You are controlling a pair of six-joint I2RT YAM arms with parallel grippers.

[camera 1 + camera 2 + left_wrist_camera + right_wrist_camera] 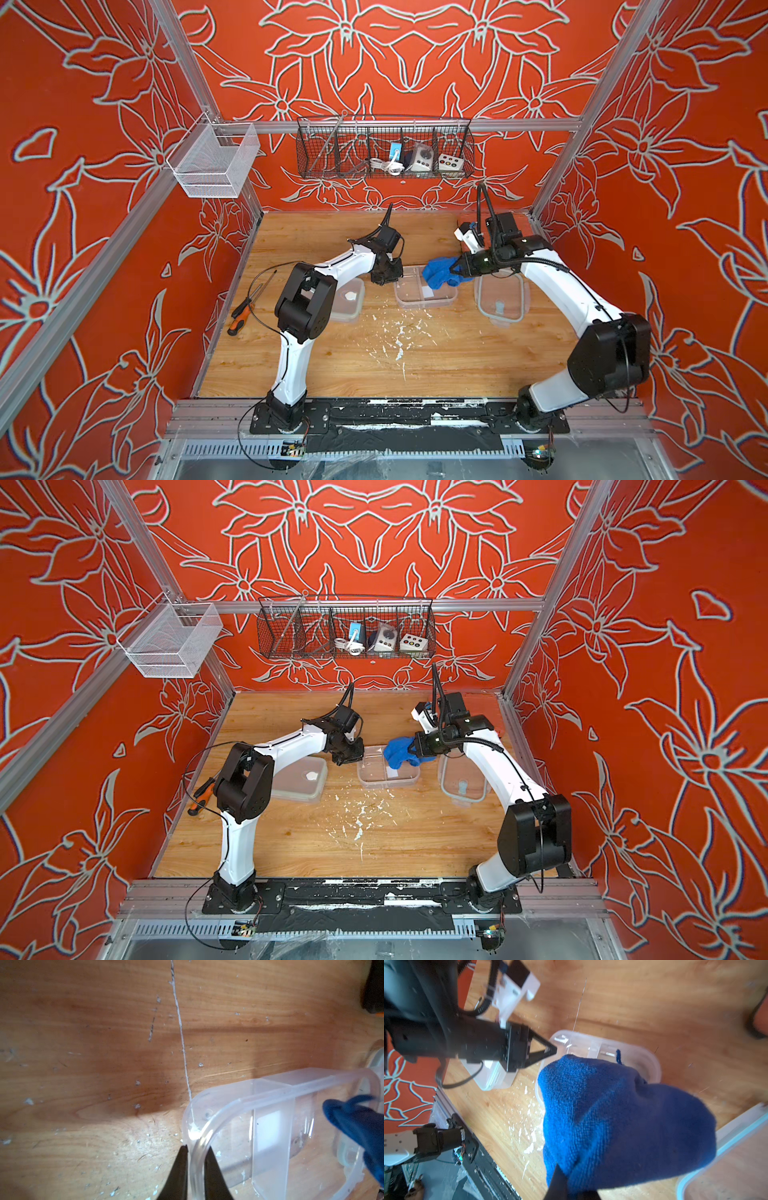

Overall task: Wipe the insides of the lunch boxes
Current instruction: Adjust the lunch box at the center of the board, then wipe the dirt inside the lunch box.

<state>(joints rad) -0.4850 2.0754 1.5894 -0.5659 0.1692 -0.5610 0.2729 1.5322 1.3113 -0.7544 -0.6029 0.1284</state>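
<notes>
rim of the divided lunch box (pixel 280 1126) is pinched between the fingers of the left gripper (pixel 196 1150) at one rounded corner, with one dark finger outside the wall and one inside. in both top views this box lies near the middle of the wooden table (pixel 457 365), long side across the scene. the left wrist view shows its inner divider and a white label (pixel 268 1132) at the bottom.

the right gripper (pixel 459 269) is clenched on a bunched blue cloth (pixel 623 1122). the cloth hangs over the box's end on the right arm's side, away from the corner the left gripper holds. whether it touches the floor of the box cannot be told.

the second lunch box (pixel 347 301) sits apart from the divided one, toward the left arm and partly hidden under that arm's elbow — a white smear (pixel 351 296) shows inside it. on the opposite side of the divided box a clear lid (pixel 500 301) with a pale seal rim lies flat, partly beneath the right arm.

white flecks (pixel 399 336) are scattered over the table in front of the divided box. a screwdriver (pixel 245 309) with an orange and black handle lies at the table's left edge, well apart from the boxes.
</notes>
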